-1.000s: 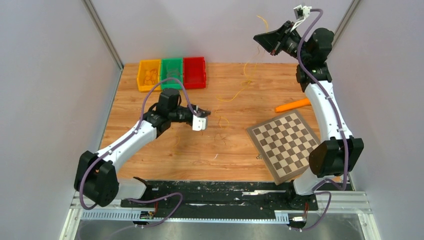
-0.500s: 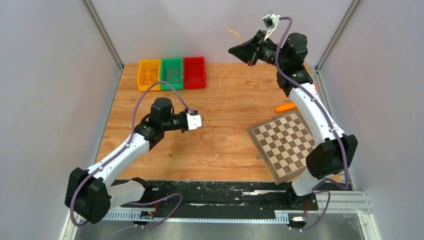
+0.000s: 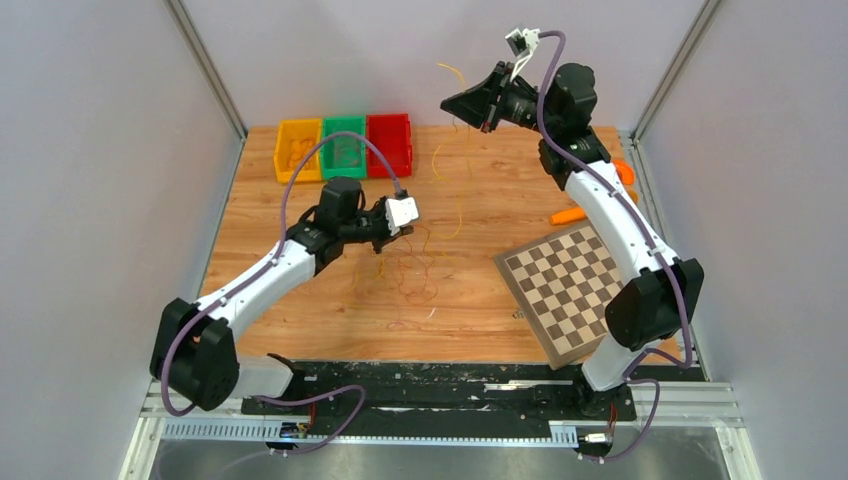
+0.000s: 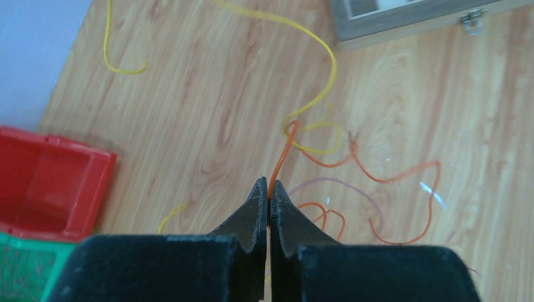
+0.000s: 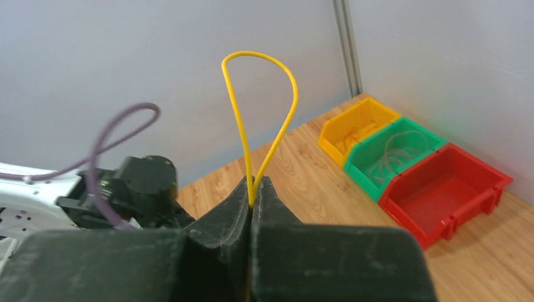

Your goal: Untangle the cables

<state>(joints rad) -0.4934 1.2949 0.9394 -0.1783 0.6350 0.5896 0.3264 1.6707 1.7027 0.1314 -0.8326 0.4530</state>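
Left wrist view: the left gripper [image 4: 269, 192] is clamped on an orange cable [image 4: 281, 157], which crosses a yellow cable [image 4: 321, 94] just beyond, both trailing on the table [image 4: 201, 113]. Farther back, the raised right gripper [image 5: 254, 189] pinches the yellow cable's loop. Risk: pulling apart may tighten the crossing into a knot, or a thin strand may slip free.

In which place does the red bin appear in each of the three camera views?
Top external: red bin in the upper middle, left of centre.
Left wrist: at the left edge, below the middle.
Right wrist: at the lower right.
Shared landmark: the green bin beside it, seen in all three views.
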